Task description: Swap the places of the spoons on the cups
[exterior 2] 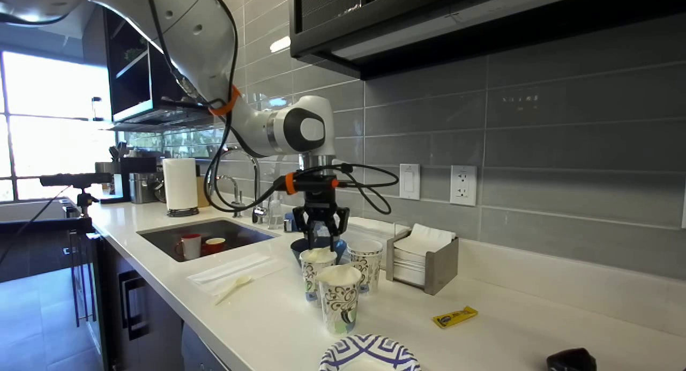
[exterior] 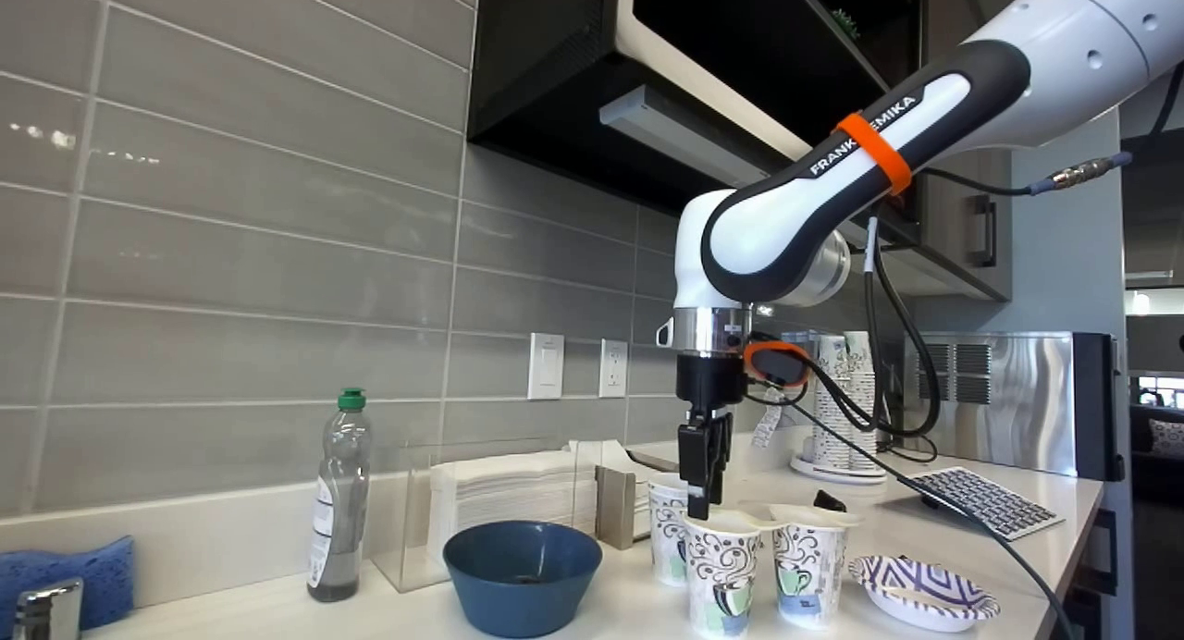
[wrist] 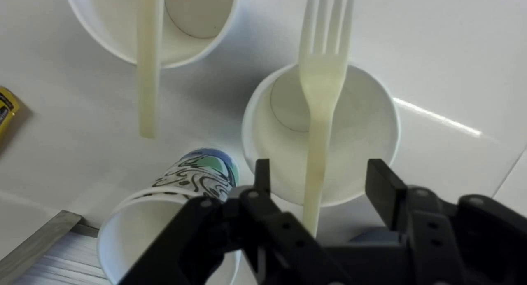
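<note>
A pale plastic fork (wrist: 323, 91) lies across the rim of a white patterned cup (wrist: 253, 141); this cup also shows in both exterior views (exterior: 723, 584) (exterior 2: 311, 274). My gripper (wrist: 319, 165) is open just over this cup, fingers apart on both sides of the fork's handle, not touching it. It also shows in both exterior views (exterior: 703, 492) (exterior 2: 322, 243). A second pale utensil (wrist: 149, 79) lies across another cup (wrist: 197, 46) (exterior 2: 340, 306); its head is out of the wrist view. A third cup (wrist: 131, 235) (exterior 2: 370, 266) has no utensil on it.
A blue bowl (exterior: 523, 580) stands close beside the cups. A patterned dish (exterior: 925, 594) lies on their far side. A napkin holder (exterior 2: 442, 264) is near the wall. A yellow packet (exterior 2: 454, 317) and a pale spoon (exterior 2: 233, 289) on napkins lie on the counter. A sink (exterior 2: 225, 229) is farther back.
</note>
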### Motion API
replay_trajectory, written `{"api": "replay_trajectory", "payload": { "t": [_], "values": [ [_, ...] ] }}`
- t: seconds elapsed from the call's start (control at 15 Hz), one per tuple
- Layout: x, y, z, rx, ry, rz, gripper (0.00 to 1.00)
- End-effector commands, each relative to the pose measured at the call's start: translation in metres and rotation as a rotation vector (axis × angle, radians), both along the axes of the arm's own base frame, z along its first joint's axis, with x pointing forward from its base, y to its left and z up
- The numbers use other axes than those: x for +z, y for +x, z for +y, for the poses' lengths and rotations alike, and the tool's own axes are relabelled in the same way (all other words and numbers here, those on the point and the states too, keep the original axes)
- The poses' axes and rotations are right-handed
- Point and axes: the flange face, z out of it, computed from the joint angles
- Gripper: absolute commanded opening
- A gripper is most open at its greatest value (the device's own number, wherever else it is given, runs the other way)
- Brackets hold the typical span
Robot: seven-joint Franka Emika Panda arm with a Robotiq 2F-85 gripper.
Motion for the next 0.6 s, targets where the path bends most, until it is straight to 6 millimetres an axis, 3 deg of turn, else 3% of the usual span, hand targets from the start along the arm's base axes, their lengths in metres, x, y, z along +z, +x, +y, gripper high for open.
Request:
{"api": "replay_trajectory", "payload": {
  "t": [0.0,0.13,0.53],
  "values": [
    [0.011,-0.004,0.003,-0.012,-0.001,0.004,0.92],
    [0.019,-0.012,0.004,-0.041,-0.005,-0.003,1.00],
    [0.057,-0.055,0.009,-0.204,-0.013,-0.034,1.00]
  ]
}}
